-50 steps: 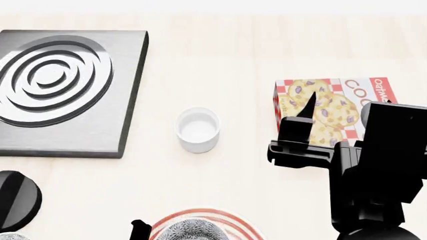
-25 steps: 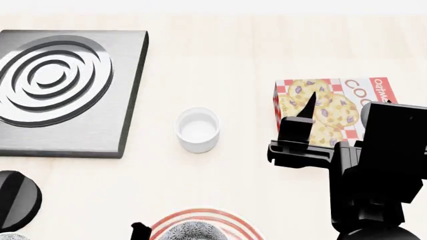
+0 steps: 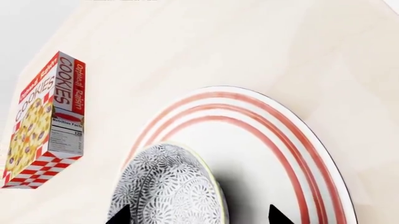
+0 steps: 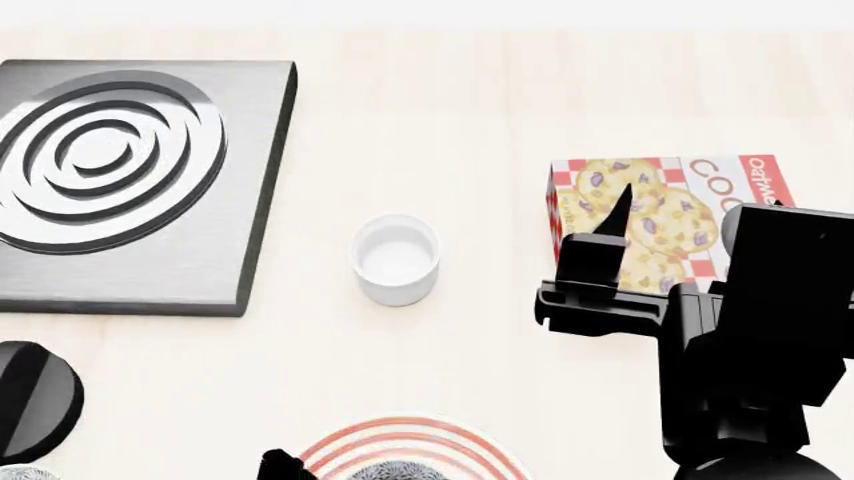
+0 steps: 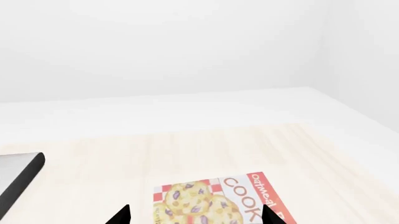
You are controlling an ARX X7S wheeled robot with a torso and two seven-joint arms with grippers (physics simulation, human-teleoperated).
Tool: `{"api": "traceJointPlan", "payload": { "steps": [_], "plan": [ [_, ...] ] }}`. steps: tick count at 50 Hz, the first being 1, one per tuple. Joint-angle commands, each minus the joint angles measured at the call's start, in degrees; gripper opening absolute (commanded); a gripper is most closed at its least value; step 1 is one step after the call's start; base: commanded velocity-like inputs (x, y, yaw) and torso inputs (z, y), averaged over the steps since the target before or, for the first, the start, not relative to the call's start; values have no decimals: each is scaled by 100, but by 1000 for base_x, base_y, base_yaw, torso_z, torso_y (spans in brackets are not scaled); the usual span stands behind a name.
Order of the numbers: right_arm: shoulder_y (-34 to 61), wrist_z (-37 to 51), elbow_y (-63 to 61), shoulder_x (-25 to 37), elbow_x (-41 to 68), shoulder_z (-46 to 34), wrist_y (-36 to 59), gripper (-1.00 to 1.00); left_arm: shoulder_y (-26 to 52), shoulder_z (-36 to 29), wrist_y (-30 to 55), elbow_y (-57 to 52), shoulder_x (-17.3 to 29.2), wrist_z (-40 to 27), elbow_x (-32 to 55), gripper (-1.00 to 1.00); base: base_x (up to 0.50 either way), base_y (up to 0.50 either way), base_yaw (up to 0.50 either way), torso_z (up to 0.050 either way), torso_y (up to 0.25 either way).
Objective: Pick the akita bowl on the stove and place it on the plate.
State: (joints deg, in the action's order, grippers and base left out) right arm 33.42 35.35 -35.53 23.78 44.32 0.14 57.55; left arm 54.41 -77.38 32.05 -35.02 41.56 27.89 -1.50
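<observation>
The akita bowl (image 3: 168, 186), white with a fine black pattern, lies over the white, red-ringed plate (image 3: 281, 154), near one side of it. It throws a dark shadow on the plate beside it. My left gripper (image 3: 197, 215) is open around it: one fingertip (image 3: 119, 215) is by the bowl's outer wall, the other stands apart over bare plate. In the head view only a sliver of the bowl (image 4: 380, 472) and the plate (image 4: 400, 432) shows at the bottom edge. The stove (image 4: 254, 200) carries nothing. My right gripper (image 5: 194, 215) hangs open above the cookie box.
A small plain white cup (image 4: 395, 258) stands between the stove and the cookie box (image 4: 667, 215). My right arm (image 4: 747, 340) fills the right side. A round black knob (image 4: 30, 400) sits in front of the stove at the left.
In the head view the bowl has sunk toward the bottom edge, so less of it shows. The left fingertip has slid down a little. The plate and the right arm have not moved.
</observation>
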Motion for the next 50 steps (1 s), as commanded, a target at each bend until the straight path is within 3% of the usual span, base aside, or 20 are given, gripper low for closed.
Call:
{"api": "traceJointPlan", "payload": {
  "steps": [1,30,50],
  "plan": [
    [-18,-109,-1,-93,-90,122,-24,100,-54,226,91,-50,-140,52,15,100,0,0,0,0,0],
    [-17,-64,14,-55,-37,91,-64,100,117,1075,483,-561,-365,-76,767,100,0,0,0,0,0],
    [-18,-35,23,-28,-7,68,-96,100,61,2303,1003,-966,-830,-478,1907,100,0,0,0,0,0]
  ]
}}
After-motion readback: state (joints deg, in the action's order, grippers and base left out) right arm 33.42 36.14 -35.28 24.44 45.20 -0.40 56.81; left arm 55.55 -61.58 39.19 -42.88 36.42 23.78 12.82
